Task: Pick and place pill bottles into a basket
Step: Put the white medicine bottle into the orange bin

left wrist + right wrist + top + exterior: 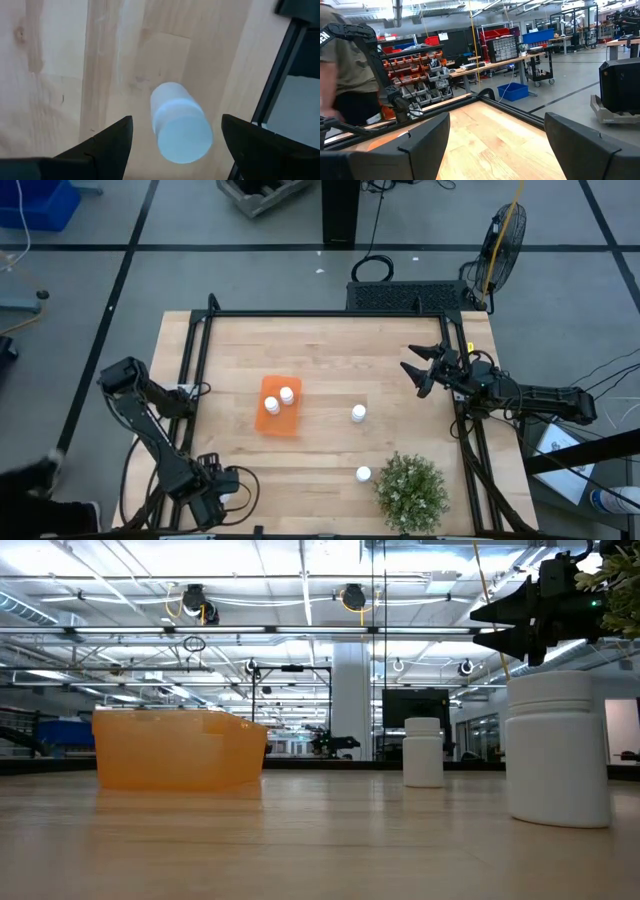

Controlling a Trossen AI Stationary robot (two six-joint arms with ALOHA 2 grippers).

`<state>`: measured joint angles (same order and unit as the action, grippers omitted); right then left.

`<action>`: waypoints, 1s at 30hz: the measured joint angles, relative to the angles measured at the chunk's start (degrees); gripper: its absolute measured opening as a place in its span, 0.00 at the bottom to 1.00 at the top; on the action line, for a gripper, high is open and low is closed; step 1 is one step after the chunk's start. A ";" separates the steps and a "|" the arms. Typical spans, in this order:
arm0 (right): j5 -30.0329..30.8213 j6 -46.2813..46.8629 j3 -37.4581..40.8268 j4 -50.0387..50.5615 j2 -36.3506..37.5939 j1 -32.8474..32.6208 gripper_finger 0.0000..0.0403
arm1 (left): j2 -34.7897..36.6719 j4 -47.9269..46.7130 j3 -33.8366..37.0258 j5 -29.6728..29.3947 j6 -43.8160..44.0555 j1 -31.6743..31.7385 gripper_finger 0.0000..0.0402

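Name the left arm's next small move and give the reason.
Probably lower the left gripper and close on the pill bottle. The bottle stands upright between the open jaws, untouched at the table's near-left corner, while two bottles already sit in the orange basket.

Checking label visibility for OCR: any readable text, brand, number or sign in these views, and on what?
None readable.
Small white cylindrical pill bottles: no print visible.
Bright orange rectangular basket: plain.
White letters on a person's dark sleeve: cut off, unreadable.
Background bins and shelf tags: too small.
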<state>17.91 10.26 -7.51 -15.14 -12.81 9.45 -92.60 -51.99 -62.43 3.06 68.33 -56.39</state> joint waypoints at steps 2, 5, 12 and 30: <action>0.00 0.00 0.00 0.00 0.00 0.00 0.78 | 0.00 -0.02 0.00 0.24 0.02 -0.23 0.77; 0.00 0.06 0.00 -0.02 -0.01 -0.02 0.78 | 0.00 0.00 0.00 -0.08 0.24 -0.56 0.77; 0.00 0.17 0.00 -0.48 0.01 -0.02 0.78 | 0.00 0.76 0.02 -1.11 0.94 -0.74 0.77; -0.02 0.00 0.00 -0.46 -0.01 -0.02 0.78 | 0.00 2.54 0.02 -1.59 1.91 -0.75 0.77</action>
<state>17.89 10.26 -7.51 -15.59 -12.82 9.43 -92.60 -49.45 -62.41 1.48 70.24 -57.14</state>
